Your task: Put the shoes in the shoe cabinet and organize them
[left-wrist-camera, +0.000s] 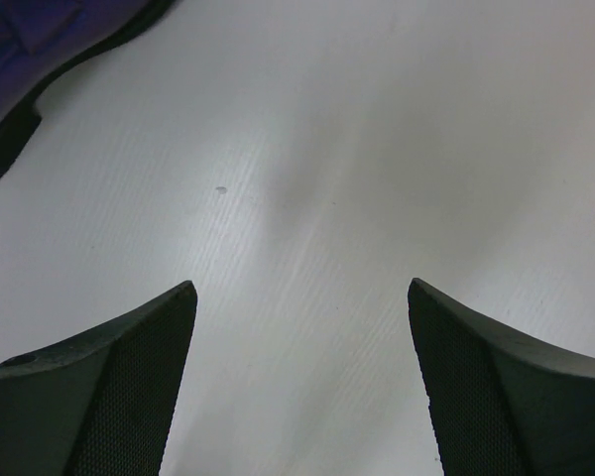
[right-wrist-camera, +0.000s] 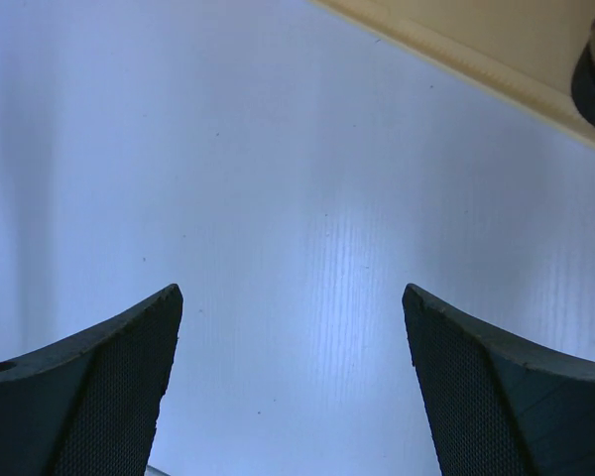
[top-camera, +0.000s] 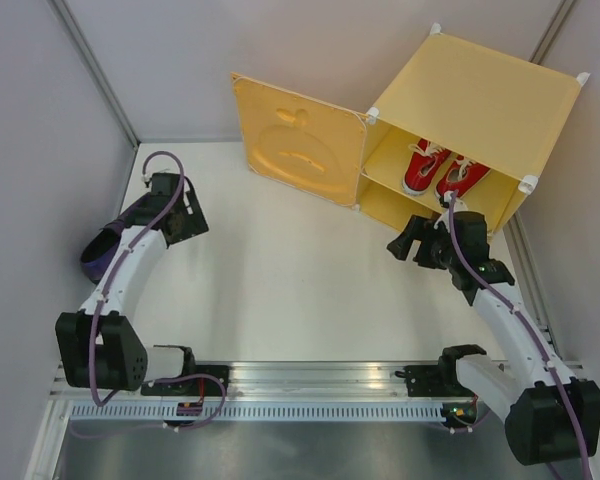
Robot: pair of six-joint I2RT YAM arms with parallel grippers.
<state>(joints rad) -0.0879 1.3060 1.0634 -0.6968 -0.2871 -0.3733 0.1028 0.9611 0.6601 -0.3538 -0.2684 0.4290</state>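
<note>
Now, left end effector [left-wrist-camera: 299,286]: released, empty; purple loafer [left-wrist-camera: 30,45] sits off-centre, so a grasp may shove it.
Right end effector [right-wrist-camera: 290,288]: released, empty; near shoe cabinet [top-camera: 480,90], likely collision risk.

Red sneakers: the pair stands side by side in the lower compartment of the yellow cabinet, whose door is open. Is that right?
Not quite. The top external view shows the red sneakers on the inner shelf, in the upper compartment of the shoe cabinet, not the lower one. They do stand side by side, and the door is open.
</note>
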